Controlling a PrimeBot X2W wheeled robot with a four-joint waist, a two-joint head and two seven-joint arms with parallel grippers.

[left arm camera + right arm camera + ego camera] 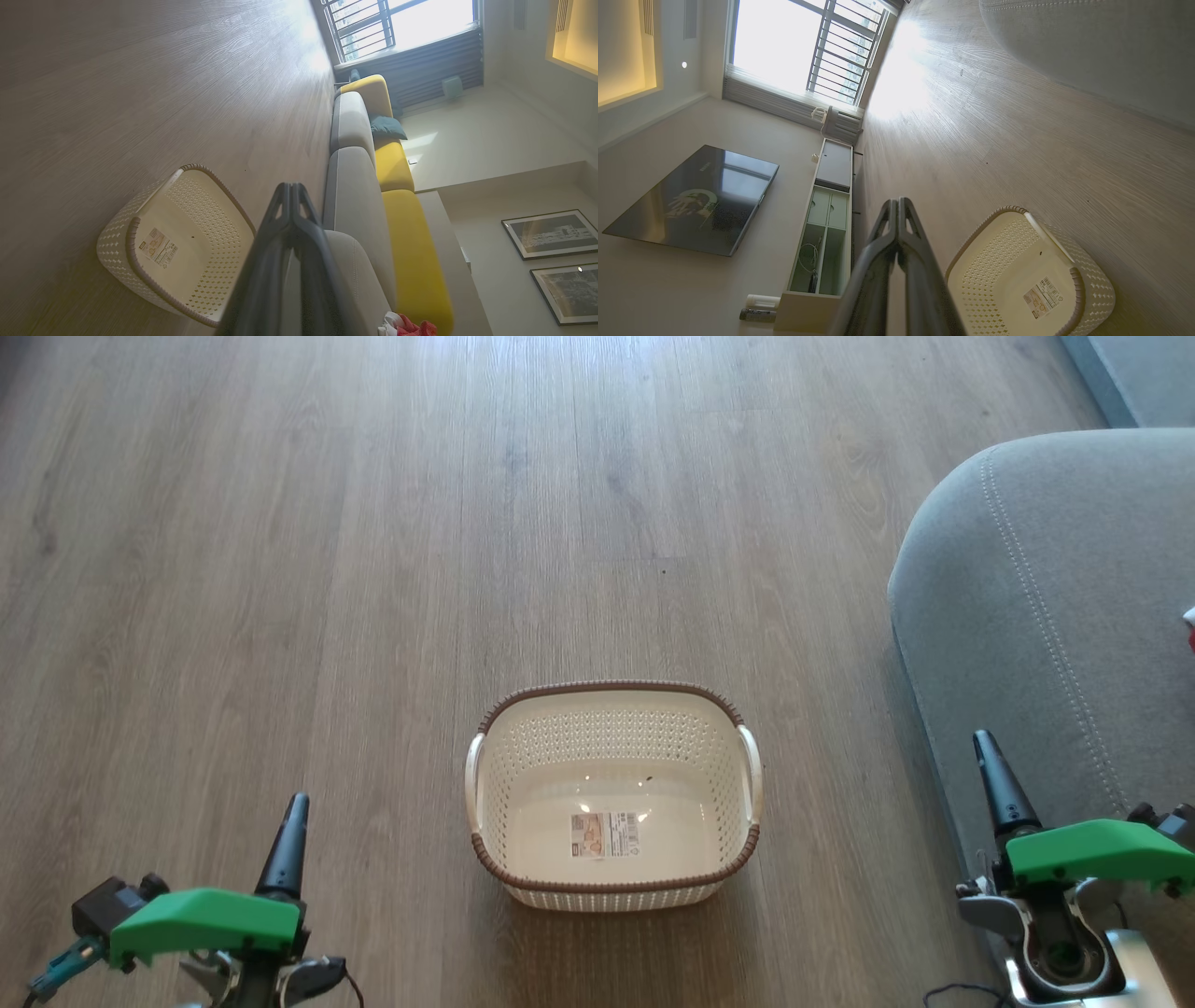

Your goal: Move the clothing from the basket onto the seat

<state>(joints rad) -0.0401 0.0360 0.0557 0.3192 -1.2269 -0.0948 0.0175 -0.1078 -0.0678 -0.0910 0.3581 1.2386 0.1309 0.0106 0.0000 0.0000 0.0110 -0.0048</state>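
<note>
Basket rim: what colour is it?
The rim is brown and woven-looking, on a cream perforated basket; it shows best in the head view.

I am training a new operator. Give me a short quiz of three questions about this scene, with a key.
1. Fill in: the left tool and the right tool are both ____.
2. True or false: the small cream perforated plastic basket with brown rim is empty.
3. The bright red and white fabric garment lies: A) in the basket; B) on the large grey upholstered sofa seat; C) in the right tool.
Key: 1 shut; 2 true; 3 B.
</note>
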